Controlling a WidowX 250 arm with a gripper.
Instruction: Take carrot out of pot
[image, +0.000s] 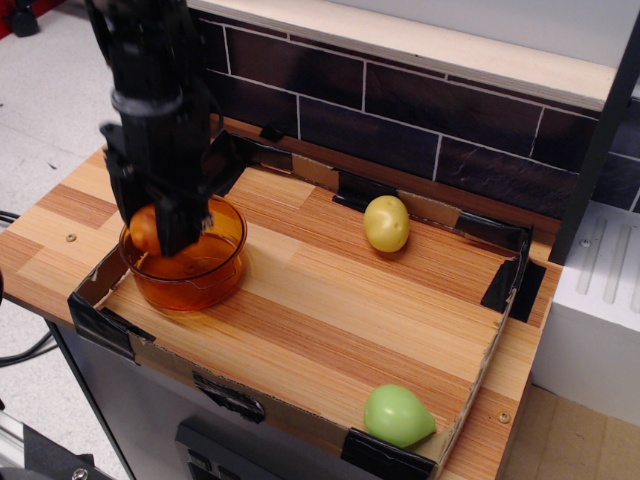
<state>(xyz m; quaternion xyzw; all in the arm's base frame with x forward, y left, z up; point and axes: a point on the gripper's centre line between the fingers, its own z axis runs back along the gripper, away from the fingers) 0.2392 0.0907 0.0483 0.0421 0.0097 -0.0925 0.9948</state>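
The translucent orange pot (212, 277) stands at the left end of the wooden board. My black gripper (165, 232) hangs over the pot's left half, fingers pointing down. It is shut on the orange carrot (143, 229), which shows at the fingers' left side, at about the height of the pot's rim. The gripper hides most of the carrot. The part of the pot's floor that shows holds nothing else.
A yellow-green rounded fruit (386, 223) lies at the back middle of the board. A light green pear-shaped toy (397, 416) lies at the front right corner. A low cardboard rim (100, 318) edges the board. A dark tiled wall (400, 110) rises behind.
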